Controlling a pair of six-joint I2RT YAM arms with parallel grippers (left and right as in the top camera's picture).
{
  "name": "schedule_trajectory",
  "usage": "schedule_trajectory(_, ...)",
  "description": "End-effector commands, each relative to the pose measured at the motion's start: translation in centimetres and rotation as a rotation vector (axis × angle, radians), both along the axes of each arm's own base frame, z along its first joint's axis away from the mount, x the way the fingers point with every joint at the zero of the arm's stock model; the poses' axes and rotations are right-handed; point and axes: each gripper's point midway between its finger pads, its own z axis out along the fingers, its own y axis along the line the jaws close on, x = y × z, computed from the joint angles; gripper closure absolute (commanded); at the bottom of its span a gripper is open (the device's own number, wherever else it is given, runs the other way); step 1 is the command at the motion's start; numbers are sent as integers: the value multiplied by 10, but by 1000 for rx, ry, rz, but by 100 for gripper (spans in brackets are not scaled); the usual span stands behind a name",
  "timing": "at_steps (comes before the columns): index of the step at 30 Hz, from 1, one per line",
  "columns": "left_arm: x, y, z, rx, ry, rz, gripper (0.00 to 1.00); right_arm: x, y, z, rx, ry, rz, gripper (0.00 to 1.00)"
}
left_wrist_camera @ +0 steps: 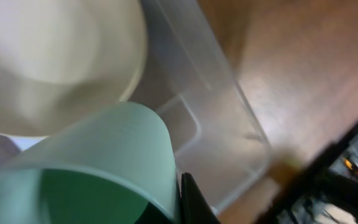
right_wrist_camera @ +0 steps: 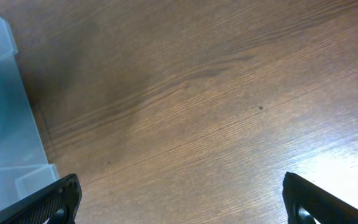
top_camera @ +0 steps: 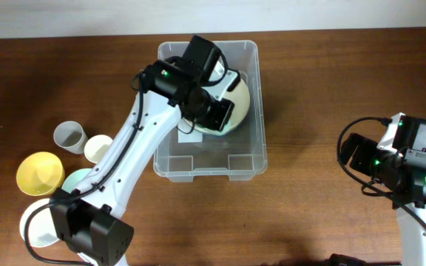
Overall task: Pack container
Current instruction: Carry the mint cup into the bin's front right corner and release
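**Left arm holds a green cup inside the bin; right arm waits with fingers apart**

The large clear plastic rectangular container [top_camera: 246, 159] sits on the brown wooden table [top_camera: 331, 74], just toward 12 o'clock from the table's middle. Its long sides run from 12 to 6 o'clock. A white label [top_camera: 191, 137] shows through its base near the 7 o'clock corner.

A round cream-coloured bowl [top_camera: 241, 100] lies inside, in the half toward 12 o'clock and close to the 3 o'clock wall. The left arm reaches in from 7 o'clock, and the left gripper [top_camera: 219, 112] is over the bin, at the bowl's 8 o'clock edge.

In the left wrist view, a pale green plastic cup [left_wrist_camera: 104, 162] fills the lower left, tilted with its mouth toward the camera. One dark finger [left_wrist_camera: 194, 202] lies against its outer wall and the other is inside its mouth. The gripper appears clamped on this cup, which hangs in front of the cream bowl [left_wrist_camera: 48, 62], with the container wall [left_wrist_camera: 229, 124] beyond.

Loose pieces stand around 8 o'clock from the container:
- a grey cup [top_camera: 70, 137]
- a small cream cup [top_camera: 98, 148]
- a yellow bowl [top_camera: 39, 174]
- a pale green bowl [top_camera: 76, 179]
- a white bowl [top_camera: 39, 225], partly under the left arm's base

The right arm [top_camera: 409, 174] is well apart from the container, at 4 o'clock. The right gripper [right_wrist_camera: 179, 202] hangs over bare wood with its fingertips spread wide and nothing between them. A corner of the container [right_wrist_camera: 5, 124] shows at the 9 o'clock edge of its view.
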Motion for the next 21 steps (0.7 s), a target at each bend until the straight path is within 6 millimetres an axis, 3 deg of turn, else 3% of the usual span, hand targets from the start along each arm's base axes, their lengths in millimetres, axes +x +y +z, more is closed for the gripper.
schedule_trajectory(1,-17,-17,9,-48,15,-73,99,-2,1,-1,23,0,-14,1)
schedule_trajectory(6,-30,-36,-9,-21,45,-150,99,-4,1,-2,25,8,-14,1)
schedule_trajectory(12,-49,-47,-59,73,185,-216,99,-5,1,-3,28,15,-14,1)
schedule_trajectory(17,-48,-50,-103,127,271,-221,99,-6,2,-3,28,18,-14,1)
schedule_trajectory(21,-46,-52,-124,146,300,-231,99,-6,2,-3,28,18,-14,1)
